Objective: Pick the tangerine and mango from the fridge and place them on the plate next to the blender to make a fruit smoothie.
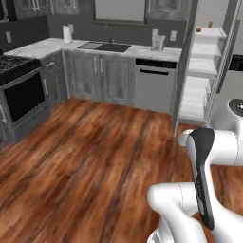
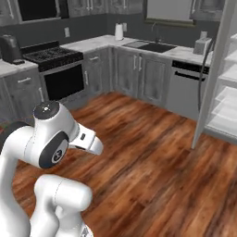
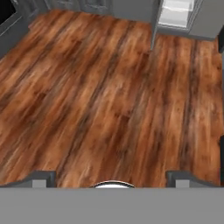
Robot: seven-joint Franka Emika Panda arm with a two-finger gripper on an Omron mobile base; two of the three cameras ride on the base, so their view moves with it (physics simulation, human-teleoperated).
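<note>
Wooden floor bare ahead; fridge door edge right; gripper spread wide, empty.

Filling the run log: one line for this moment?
stage: approach | fridge: open | fingers: apart, empty, over floor | fruit: not picked

Warm wood-plank floor spreads before grey cabinets and pale marble counter (sink at far wall), black oven left.

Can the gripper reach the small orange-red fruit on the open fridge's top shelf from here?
Probably not. The fruit sits high in the grey fridge, across open wood floor; the gripper, open, points down at that floor.
</note>
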